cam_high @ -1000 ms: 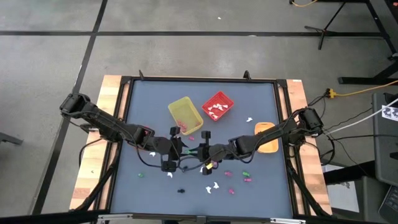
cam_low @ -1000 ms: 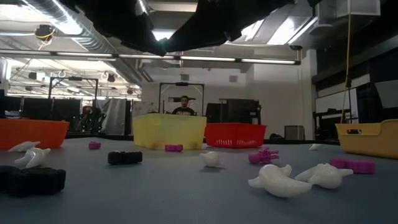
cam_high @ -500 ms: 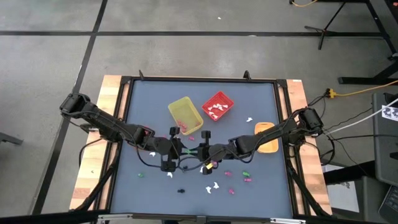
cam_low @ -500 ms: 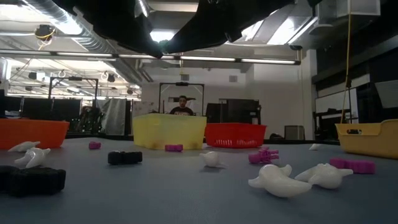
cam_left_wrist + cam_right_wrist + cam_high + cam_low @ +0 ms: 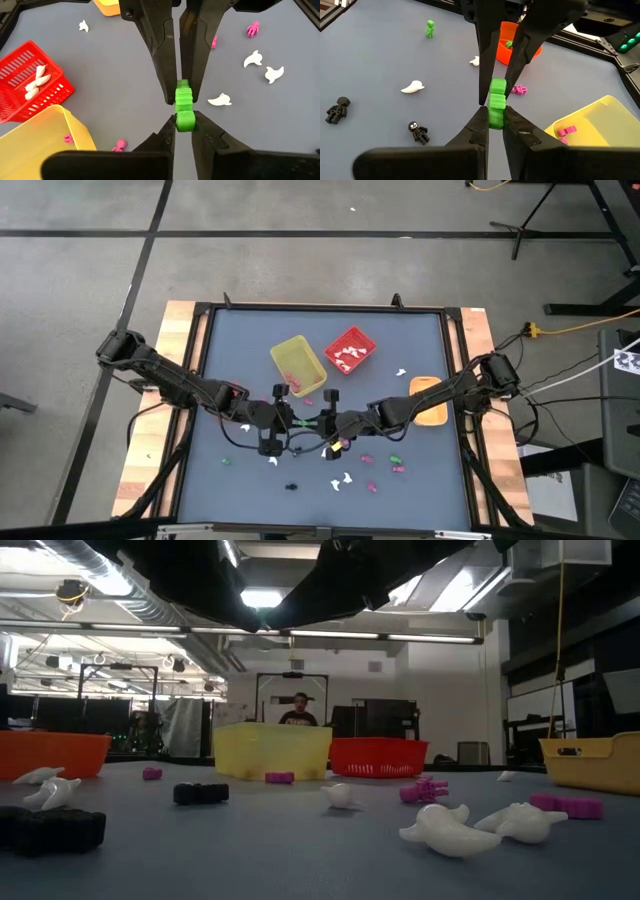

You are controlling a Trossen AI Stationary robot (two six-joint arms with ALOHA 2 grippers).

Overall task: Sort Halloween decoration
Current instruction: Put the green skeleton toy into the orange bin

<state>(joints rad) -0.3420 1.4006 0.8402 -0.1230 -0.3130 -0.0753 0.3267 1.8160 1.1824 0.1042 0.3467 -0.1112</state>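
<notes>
A green Halloween decoration (image 5: 183, 107) hangs above the table's middle, between my two grippers, which meet tip to tip. My left gripper (image 5: 183, 125) is shut on one end and my right gripper (image 5: 493, 122) on the other. In the high view they join at the green piece (image 5: 310, 423). Other trinkets lie loose on the grey table: white ghosts (image 5: 260, 57), pink ones (image 5: 253, 29), black skeletons (image 5: 336, 110) and a green figure (image 5: 429, 27). My left gripper pinches the green piece's end nearest it (image 5: 184, 121) between its two fingertips, coming slanted down from the table's left. The piece is lifted clear of the table. My right gripper pinches the opposite end (image 5: 495, 117) between its two fingertips, coming slanted down from the table's right, along the piece's length.
A yellow bin (image 5: 297, 364) holding pink pieces and a red bin (image 5: 350, 350) holding white pieces stand behind the grippers. An orange bowl (image 5: 517, 42) sits under the left arm. An orange tray (image 5: 428, 400) lies at the right. A person (image 5: 300, 715) stands far behind the table.
</notes>
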